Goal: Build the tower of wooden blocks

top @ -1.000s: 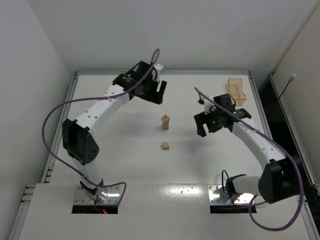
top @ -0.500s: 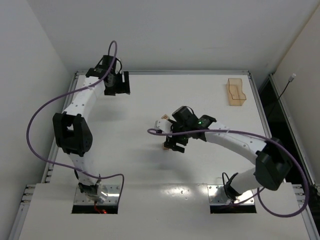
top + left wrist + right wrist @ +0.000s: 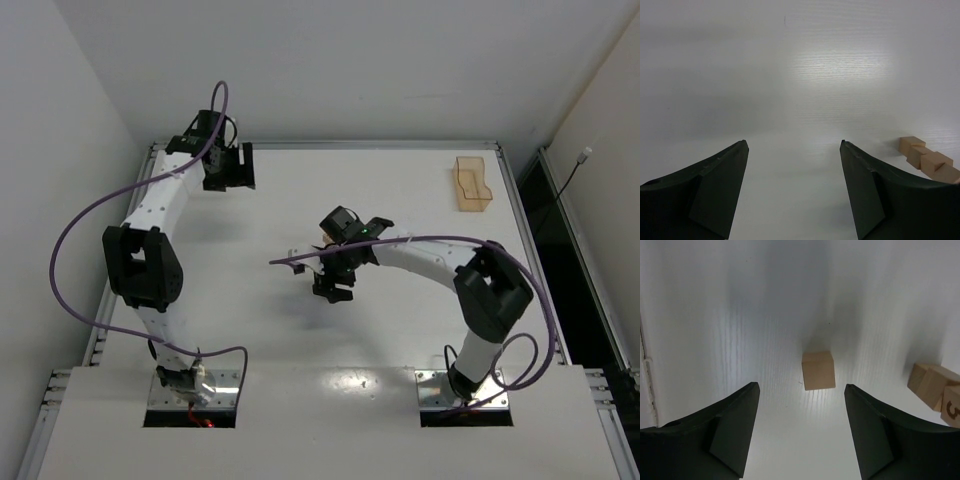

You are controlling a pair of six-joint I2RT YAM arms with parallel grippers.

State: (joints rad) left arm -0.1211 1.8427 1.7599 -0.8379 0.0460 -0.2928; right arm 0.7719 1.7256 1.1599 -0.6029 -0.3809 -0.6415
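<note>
A loose tan cube [image 3: 818,370] lies on the white table just ahead of my right gripper [image 3: 802,385], which is open and empty, with the cube in line with the gap between its fingers. The wood block tower [image 3: 935,387], a short stack of tan cubes with a dark number mark, stands to the cube's right. In the top view the right gripper [image 3: 331,290] hovers at the table's middle and hides the cube; only a tan bit of the tower [image 3: 327,239] shows behind the wrist. My left gripper [image 3: 233,172] is open and empty at the far left; the left wrist view [image 3: 794,142] shows the tower [image 3: 927,160] far off at right.
A translucent tan tray [image 3: 471,183] stands at the far right corner. The right arm's purple cable [image 3: 290,259] loops out left of the wrist. The raised table rim [image 3: 320,145] runs along the back.
My right arm has swung left from the right side to above the loose cube. My left arm has pulled back from the back centre to the far left corner.
</note>
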